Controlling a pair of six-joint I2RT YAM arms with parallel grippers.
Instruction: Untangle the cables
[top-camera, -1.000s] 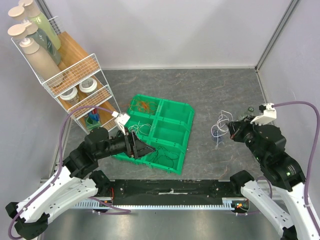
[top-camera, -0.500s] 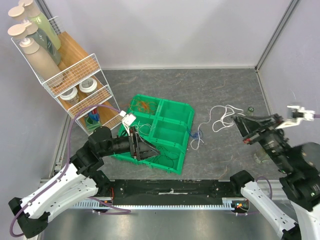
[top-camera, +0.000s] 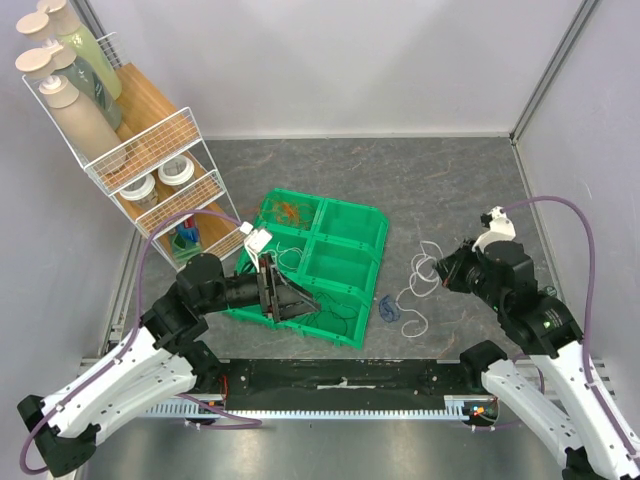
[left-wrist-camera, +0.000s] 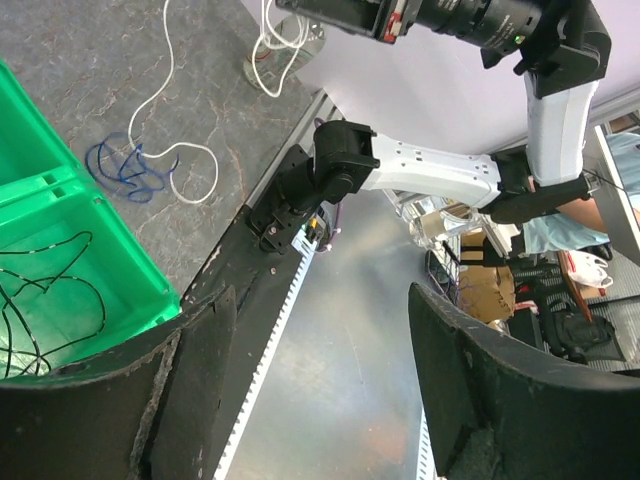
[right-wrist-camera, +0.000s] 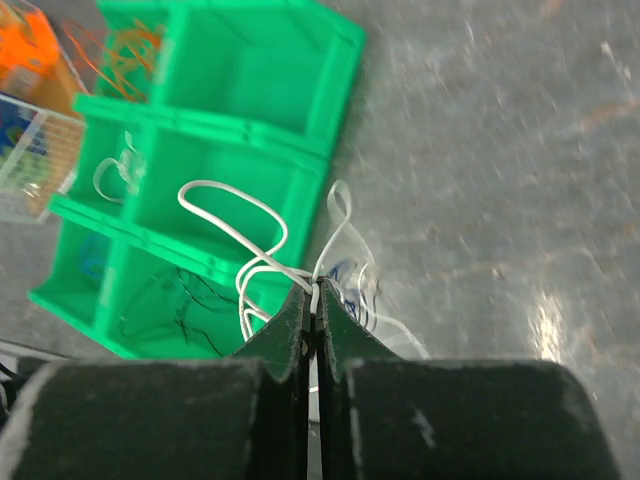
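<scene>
My right gripper (top-camera: 447, 270) is shut on a white cable (top-camera: 418, 292) right of the green tray (top-camera: 360, 225). In the right wrist view the closed tips (right-wrist-camera: 315, 300) pinch the white cable (right-wrist-camera: 235, 205), which loops out in front of them. A small blue cable (top-camera: 388, 308) lies tangled with the white one on the table; it also shows in the right wrist view (right-wrist-camera: 350, 272). My left gripper (top-camera: 292, 300) hangs open and empty over the tray's near compartments. The left wrist view shows its open gripper (left-wrist-camera: 320, 300), the white cable (left-wrist-camera: 165, 95) and the blue cable (left-wrist-camera: 125, 165).
The tray holds an orange cable (top-camera: 288, 210), a white cable (top-camera: 285, 258) and a thin black cable (left-wrist-camera: 40, 290). A wire rack (top-camera: 150, 170) with bottles and jars stands at the back left. Walls close the table on three sides.
My right arm swung back down and left from a raised position, still holding the white cable. The white and blue cables now lie nearer the tray's right corner. The left arm has barely moved.
</scene>
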